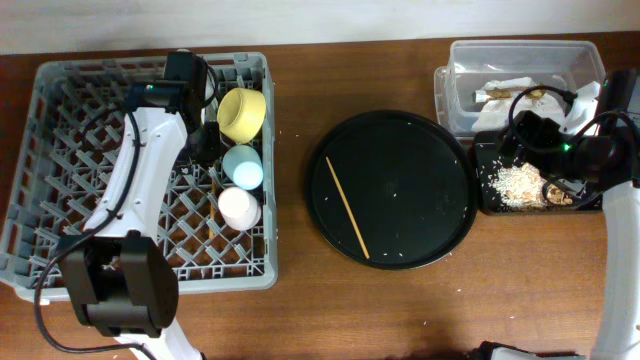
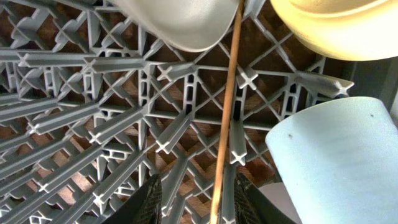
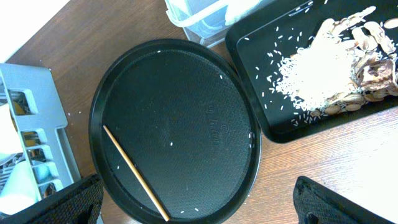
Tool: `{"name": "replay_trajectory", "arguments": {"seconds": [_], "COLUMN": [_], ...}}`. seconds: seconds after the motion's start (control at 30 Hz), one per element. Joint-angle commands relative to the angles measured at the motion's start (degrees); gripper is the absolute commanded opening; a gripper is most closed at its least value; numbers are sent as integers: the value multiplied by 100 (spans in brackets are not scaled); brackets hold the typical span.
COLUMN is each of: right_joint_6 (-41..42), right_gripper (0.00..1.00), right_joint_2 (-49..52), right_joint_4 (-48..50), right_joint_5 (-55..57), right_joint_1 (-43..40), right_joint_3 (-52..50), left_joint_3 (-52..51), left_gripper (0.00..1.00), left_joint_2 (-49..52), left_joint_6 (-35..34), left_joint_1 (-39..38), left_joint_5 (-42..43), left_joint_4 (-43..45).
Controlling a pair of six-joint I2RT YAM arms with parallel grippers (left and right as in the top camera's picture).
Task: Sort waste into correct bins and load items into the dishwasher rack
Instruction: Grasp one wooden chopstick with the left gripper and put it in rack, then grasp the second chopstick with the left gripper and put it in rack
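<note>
At 9 o'clock on the surface, the dishwasher rack already carries most of its load. Along its 3 o'clock edge sit the yellow bowl, the light-blue cup at the bowl's 6 o'clock, and the pink cup at 6 o'clock again. The left wrist view shows the plate in there too. The left hand hangs over the rack, its fingers narrow, with one chopstick running between them toward 12 o'clock. Whether they pinch it I cannot tell.

At centre, the round black tray holds the second chopstick, lying from 11 to 5 o'clock, and a scatter of pale grains. At the tray's 1 o'clock the clear tub holds the tissue. At its 3 o'clock the black rectangular tray holds the food scraps. The right hand is wide and empty.

By my reading the sorting is nearly done, and only the chopstick on the round tray remains to be racked.
</note>
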Motion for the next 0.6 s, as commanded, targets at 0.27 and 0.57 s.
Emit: {"name": "replay_trajectory", "arguments": {"seconds": [0.27, 0.57], "right_joint_6": [-17, -20], "right_gripper": [98, 98], "right_joint_2": [-15, -15], "right_joint_4": [-26, -66], "right_joint_5": [50, 52], "right_joint_1": [0, 0], "right_joint_3": [44, 44], "left_joint_3": [855, 852], "left_gripper": [40, 30], "left_joint_2": [-308, 1862], "left_joint_6": [-96, -2474], "left_joint_1": [-2212, -3254], "left_joint_5": [1220, 1274], "left_joint_4": [199, 1123]}}
